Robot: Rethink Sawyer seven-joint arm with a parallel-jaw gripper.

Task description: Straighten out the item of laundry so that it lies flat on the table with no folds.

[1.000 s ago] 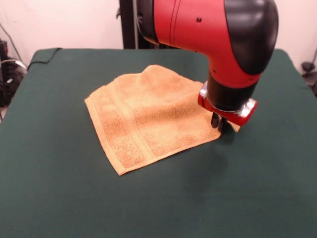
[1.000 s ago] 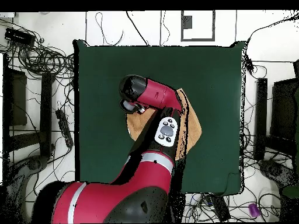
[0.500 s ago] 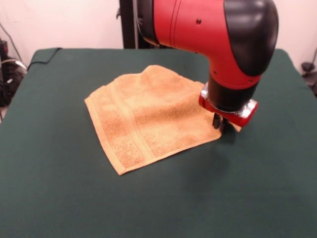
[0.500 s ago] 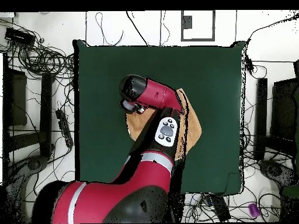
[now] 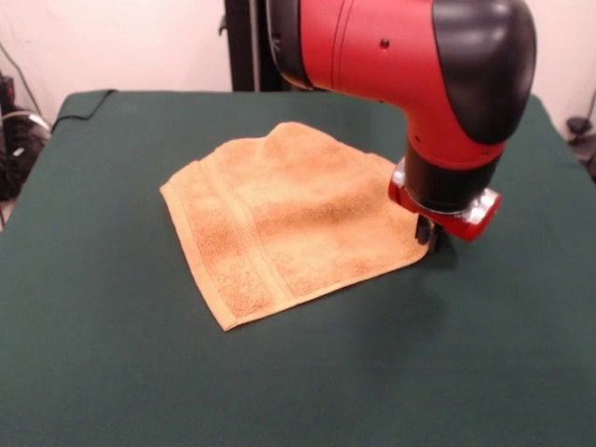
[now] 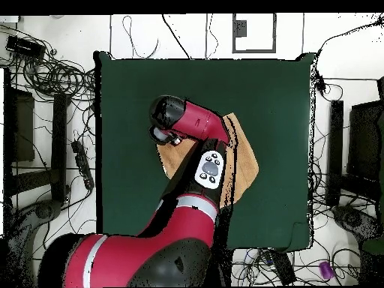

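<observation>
The orange towel [image 5: 289, 219] lies mid-surface [image 5: 112, 372], mostly spread, with a raised ridge near its far edge. The pincer [image 5: 426, 234] sits low at the towel's right corner; whether it pinches the cloth I cannot tell.

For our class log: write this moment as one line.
gripper: at towel corner, grip unclear | towel: mostly flat, far-edge bump | table: green

An orange-tan towel [image 5: 289, 219] with woven border bands lies on a dark green table [image 5: 112, 354].
</observation>
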